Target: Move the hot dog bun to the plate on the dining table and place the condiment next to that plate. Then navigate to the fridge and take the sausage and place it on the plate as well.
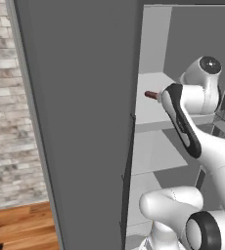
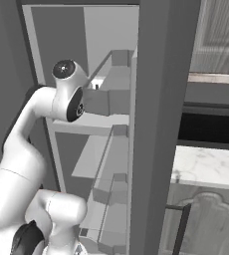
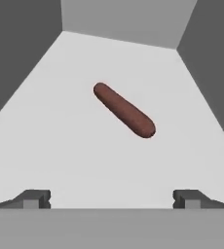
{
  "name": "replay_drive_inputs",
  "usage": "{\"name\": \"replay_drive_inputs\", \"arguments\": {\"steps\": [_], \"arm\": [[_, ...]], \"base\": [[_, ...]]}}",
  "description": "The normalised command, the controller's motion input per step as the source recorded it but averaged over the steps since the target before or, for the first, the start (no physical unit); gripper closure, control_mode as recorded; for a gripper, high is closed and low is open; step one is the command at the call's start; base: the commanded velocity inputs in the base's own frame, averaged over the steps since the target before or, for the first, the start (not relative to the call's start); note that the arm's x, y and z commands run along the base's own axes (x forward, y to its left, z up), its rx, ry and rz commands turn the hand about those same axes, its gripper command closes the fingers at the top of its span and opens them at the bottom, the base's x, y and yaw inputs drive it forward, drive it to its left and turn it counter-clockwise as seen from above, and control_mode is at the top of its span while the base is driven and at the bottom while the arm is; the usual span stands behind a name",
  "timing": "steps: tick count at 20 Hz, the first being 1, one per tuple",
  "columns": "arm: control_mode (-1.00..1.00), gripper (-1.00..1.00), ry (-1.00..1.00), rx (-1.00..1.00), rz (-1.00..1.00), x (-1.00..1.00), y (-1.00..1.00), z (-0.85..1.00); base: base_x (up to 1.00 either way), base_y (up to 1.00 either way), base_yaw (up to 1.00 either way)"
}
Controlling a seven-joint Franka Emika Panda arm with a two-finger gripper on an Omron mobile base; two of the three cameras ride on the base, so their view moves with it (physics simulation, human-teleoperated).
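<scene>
Tool [image 3: 112,198] agape — sausage [image 3: 124,110] apparently untouched.

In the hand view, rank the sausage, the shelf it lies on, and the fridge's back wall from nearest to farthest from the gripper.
From the open gripper:
1. Shelf, its near edge just beyond the fingertips.
2. Sausage, lying diagonally mid-shelf, ahead.
3. Back wall of the fridge, behind the sausage.

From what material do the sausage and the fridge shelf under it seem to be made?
The sausage looks like smooth meat in a matte red-brown skin, with rounded ends and soft shading. The fridge shelf looks like pale grey plastic or painted metal: flat, opaque and without gloss. Being rendered, both leave the exact material open.
</scene>
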Motion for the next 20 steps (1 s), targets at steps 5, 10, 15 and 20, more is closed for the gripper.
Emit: {"name": "replay_drive_inputs", "arguments": {"steps": [5,10,15,20], "arm": [[-1.0,-1.0,0.02,0.0,0.03,0.53,-0.1,-0.15],[-1.0,-1.0,0.0,0.0,0.05,0.53,-0.05,-0.14],[-1.0,-1.0,0.0,0.0,0.05,0.42,0.0,-0.29],[-1.0,-1.0,0.0,0.0,0.04,0.43,0.0,-0.25]], "base": [[0.0,0.0,0.0],[0.0,0.0,0.0],[0.0,0.0,0.0],[0.0,0.0,0.0]]}}
